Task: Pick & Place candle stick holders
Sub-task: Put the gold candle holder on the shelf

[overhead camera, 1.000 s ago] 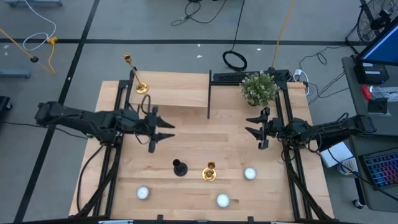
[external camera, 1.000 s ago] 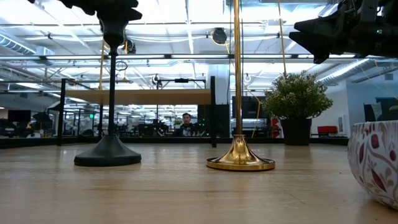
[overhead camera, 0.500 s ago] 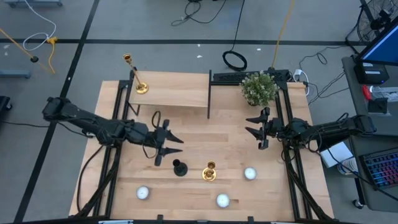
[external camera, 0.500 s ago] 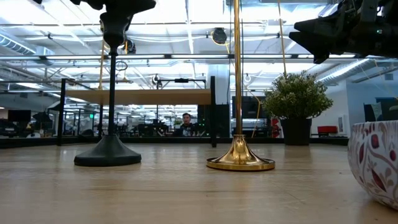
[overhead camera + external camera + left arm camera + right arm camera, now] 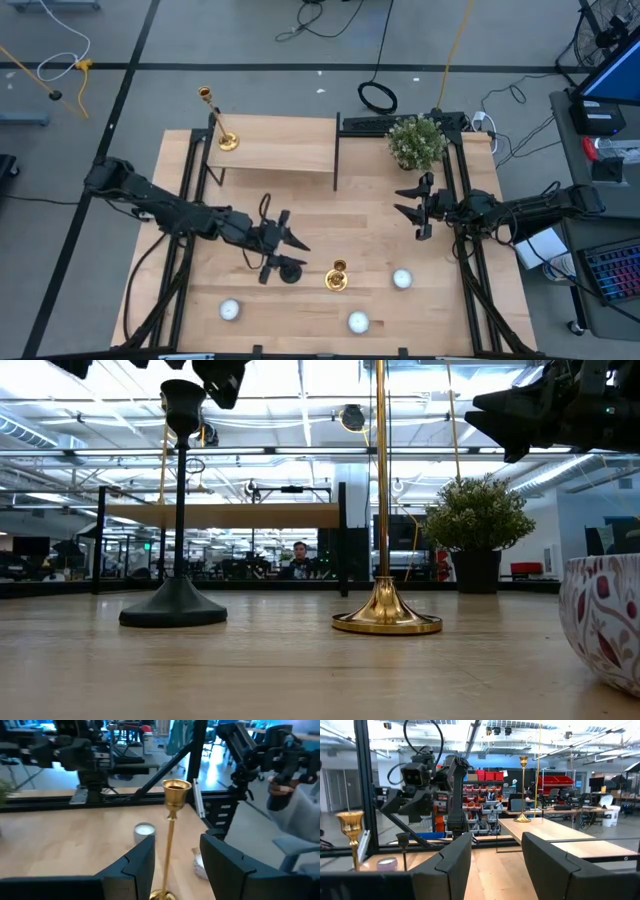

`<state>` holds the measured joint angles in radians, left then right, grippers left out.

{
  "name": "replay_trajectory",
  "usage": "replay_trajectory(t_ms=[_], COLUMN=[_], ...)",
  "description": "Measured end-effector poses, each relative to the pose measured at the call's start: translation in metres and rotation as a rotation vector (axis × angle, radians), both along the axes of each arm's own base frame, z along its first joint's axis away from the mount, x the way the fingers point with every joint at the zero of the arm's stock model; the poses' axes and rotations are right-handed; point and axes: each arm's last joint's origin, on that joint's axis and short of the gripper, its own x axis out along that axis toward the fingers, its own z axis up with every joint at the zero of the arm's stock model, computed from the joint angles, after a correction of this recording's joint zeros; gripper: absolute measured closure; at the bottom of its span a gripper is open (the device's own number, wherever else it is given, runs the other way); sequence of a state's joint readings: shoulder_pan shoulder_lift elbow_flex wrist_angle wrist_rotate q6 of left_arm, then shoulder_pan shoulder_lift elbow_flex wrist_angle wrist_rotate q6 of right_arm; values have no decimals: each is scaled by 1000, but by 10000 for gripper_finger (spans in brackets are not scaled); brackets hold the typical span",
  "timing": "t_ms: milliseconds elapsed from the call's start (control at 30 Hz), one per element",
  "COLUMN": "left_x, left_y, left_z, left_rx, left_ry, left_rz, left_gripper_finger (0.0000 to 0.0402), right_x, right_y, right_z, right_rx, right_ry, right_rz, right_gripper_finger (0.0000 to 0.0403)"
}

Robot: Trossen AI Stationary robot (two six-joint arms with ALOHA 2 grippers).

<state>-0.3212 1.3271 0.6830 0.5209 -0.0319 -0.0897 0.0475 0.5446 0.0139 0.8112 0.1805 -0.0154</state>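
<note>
A black candlestick [image 5: 291, 270] stands on its round base [image 5: 173, 611] near the table's front. A gold candlestick [image 5: 337, 276] stands on its flared base [image 5: 386, 618] just right of it and also shows in the left wrist view [image 5: 172, 815]. A second gold candlestick [image 5: 226, 138] stands on the raised wooden shelf [image 5: 290, 148] at the far left. My left gripper [image 5: 287, 262] is open. Its near finger stands a little above the black candlestick's cup [image 5: 183, 396], which is not between the fingers, touching nothing. My right gripper [image 5: 416, 211] is open and empty above the table's right side.
A bushy green plant [image 5: 417, 142] stands at the far right. Three small white candle bowls [image 5: 402, 279] [image 5: 358, 322] [image 5: 230, 310] sit along the near edge, and one shows close in the low view [image 5: 602, 622]. Black frame posts [image 5: 336, 160] edge the shelf.
My left gripper has gone toward the table's near edge and to the right, staying open, until its near finger stands over the top of the black candlestick. The candlesticks have not moved.
</note>
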Motion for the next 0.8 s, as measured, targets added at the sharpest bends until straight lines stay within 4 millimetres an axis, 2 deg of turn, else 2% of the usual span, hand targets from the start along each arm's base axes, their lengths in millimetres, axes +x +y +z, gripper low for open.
replay_trajectory(t_ms=[167,467,700,800], left_x=[9,17,17,16], left_y=[-3,-6,-8,-7], left_z=[-7,-11,-9,-7], left_rx=[-29,-43,-40,-40], left_ry=[-28,-61,-66,-70], left_rz=[-2,-12,-39,-38], left_gripper_finger=[238,238,238,238], right_x=[1,3,4,7], right_y=[0,0,8,13], right_z=[-2,-15,-9,-9], right_rx=[84,159,122,91], right_ry=[9,139,89,83], right_rz=[23,37,278,324], right_gripper_finger=[232,232,232,232])
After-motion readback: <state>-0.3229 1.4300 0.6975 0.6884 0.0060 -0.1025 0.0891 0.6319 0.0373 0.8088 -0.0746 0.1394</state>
